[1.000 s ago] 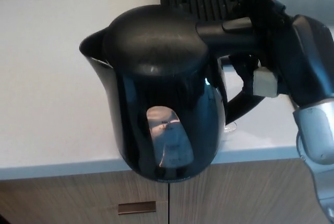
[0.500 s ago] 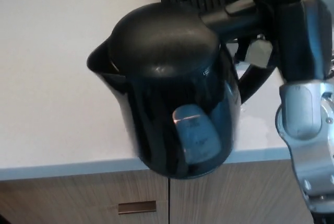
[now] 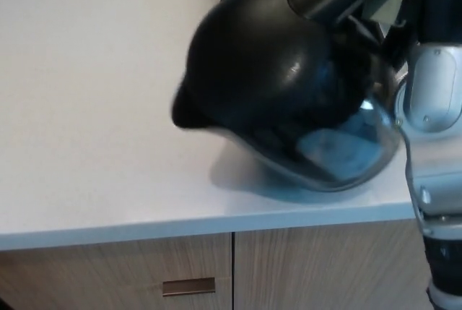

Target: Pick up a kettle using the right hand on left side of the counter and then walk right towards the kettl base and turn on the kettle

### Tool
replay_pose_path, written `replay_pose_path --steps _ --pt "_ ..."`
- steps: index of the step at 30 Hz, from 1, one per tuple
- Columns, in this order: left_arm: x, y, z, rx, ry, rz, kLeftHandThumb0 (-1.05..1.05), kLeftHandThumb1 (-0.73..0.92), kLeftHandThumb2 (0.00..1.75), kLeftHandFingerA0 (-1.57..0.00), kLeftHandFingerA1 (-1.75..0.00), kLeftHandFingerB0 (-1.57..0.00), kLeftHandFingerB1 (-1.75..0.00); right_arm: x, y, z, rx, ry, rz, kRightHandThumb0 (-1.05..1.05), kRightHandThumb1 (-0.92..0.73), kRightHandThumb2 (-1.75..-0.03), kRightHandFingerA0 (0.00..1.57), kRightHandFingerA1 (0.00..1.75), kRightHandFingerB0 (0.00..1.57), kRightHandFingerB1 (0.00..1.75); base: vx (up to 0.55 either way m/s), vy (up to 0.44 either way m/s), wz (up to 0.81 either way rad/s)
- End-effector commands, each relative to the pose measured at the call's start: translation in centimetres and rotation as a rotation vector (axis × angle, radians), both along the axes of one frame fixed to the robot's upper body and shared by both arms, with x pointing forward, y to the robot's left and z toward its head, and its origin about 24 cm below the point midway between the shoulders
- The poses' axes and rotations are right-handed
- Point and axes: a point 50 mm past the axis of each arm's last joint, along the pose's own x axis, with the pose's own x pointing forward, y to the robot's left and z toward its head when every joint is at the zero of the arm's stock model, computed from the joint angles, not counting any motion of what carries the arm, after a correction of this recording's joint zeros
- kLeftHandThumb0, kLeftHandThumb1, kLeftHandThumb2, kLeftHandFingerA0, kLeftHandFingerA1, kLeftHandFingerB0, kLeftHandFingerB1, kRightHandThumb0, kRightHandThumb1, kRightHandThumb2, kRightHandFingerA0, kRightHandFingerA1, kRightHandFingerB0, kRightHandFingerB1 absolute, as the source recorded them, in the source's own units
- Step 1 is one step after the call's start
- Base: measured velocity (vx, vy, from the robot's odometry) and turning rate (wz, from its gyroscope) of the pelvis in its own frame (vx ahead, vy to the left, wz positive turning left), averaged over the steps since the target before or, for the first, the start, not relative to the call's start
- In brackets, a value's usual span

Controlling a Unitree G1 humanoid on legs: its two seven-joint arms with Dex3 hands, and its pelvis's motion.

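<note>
Because the right hand [image 3: 375,3] is wrapped round the handle at the top right, the black kettle [image 3: 289,93] hangs tilted above the white counter [image 3: 94,108], spout pointing left, lifted clear for carrying toward its base.

counter [image 3: 94,108] bare leftward, kettle [image 3: 281,93] filling right

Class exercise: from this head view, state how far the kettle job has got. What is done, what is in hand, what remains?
Done: the right robot hand grips the handle of the black kettle. In hand: the blurred kettle is being carried over the white counter. Left: no kettle base is in view, so reaching it, setting the kettle down and switching it on remain.
</note>
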Motion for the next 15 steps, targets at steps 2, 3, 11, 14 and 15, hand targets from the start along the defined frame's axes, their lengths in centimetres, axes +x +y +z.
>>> replay_pose_path --steps 2,3,11,14,15 --pt "-0.1 0.0 0.4 0.019 -0.054 0.004 0.36 0.28 1.51 -1.07 -1.21 -1.02 -1.10 -0.4 -0.9 2.5 0.181 0.006 0.075 -0.15 -0.39 -1.39 0.99 1.75 0.79 1.73 0.00 0.000 0.00" --pt "-0.1 -0.1 0.3 0.017 -0.053 0.002 0.36 0.28 1.51 -1.07 -1.21 -1.02 -1.10 -0.5 -1.1 2.6 0.232 0.019 0.101 -0.15 -0.39 -1.39 0.99 1.75 0.79 1.73 0.00 0.000 0.00" --pt "-0.1 -0.8 0.2 0.002 -0.046 0.005 0.37 0.30 1.49 -1.06 -1.21 -1.03 -1.10 -0.1 -4.1 1.8 0.650 0.128 0.189 -0.13 -0.41 -1.46 1.12 1.75 0.95 1.60 0.00 0.000 0.00" --pt "-0.1 -0.7 0.3 0.006 -0.049 -0.003 0.40 0.29 1.53 -1.07 -1.21 -1.04 -1.11 -0.1 -5.0 0.7 0.701 0.169 0.206 -0.11 -0.42 -1.43 1.10 1.75 0.84 1.70 0.00 0.000 0.00" --pt "-0.2 -0.7 0.3 0.007 -0.052 -0.005 0.40 0.29 1.53 -1.07 -1.21 -1.04 -1.11 -0.2 -5.4 0.0 0.723 0.203 0.207 -0.11 -0.42 -1.43 1.10 1.75 0.84 1.70 0.00 0.000 0.00"
